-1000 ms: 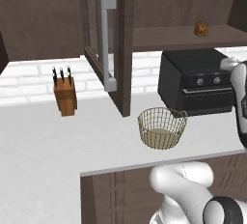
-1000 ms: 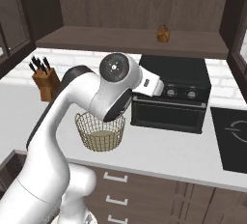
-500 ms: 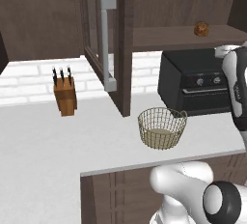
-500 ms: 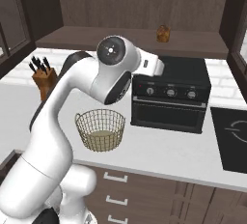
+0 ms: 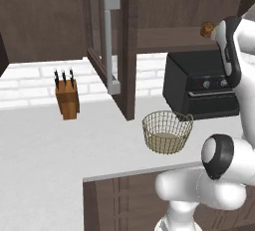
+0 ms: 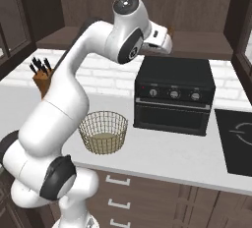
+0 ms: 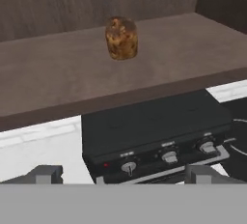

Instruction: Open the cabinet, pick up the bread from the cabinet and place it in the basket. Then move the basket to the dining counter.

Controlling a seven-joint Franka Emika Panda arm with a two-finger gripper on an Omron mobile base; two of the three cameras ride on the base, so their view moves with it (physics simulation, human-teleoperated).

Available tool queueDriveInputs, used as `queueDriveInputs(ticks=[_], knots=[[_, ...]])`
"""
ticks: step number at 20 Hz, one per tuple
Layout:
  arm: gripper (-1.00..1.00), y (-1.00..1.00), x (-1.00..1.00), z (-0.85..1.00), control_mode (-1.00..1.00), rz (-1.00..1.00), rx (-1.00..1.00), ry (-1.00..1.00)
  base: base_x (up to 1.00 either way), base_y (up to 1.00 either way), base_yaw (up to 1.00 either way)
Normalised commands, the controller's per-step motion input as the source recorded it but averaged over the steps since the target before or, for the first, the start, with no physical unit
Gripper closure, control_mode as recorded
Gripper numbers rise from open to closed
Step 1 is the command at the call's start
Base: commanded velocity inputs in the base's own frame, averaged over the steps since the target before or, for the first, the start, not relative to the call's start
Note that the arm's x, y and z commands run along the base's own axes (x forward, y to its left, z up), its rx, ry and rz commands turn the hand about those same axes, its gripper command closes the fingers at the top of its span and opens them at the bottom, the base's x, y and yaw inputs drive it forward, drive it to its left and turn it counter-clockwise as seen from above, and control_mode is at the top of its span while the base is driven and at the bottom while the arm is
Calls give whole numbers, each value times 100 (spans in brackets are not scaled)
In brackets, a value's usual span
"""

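Bread (image 7: 121,38) sits upper centre of hand view, on open cabinet (image 5: 119,46) shelf, well back from shelf edge. Our gripper (image 7: 120,174) at bottom of frame, fingers spread wide, holding nothing, still well short of roll.

We judge roll light, soft, crumbly; take it across its middle, gentle squeeze.

Shelf bare around roll, room on both sides. Black oven (image 7: 154,136) just below shelf lip limits low approach. Basket (image 6: 103,132) on counter, lower left of right base view, open above.
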Motion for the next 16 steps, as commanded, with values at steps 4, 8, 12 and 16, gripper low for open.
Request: queueDriveInputs(ticks=[4, 8, 12, 16], knots=[[-100, 0, 78, -6, -100, -1, -5, 0, 0, 0, 0], [-100, -34, 86, -1, -100, 4, 1, 0, 0, 0, 0], [-100, -30, 65, 0, -100, 3, 0, 2, 0, 0, 0], [-100, -3, 81, 0, -100, 0, 0, 0, 0, 0, 0]])
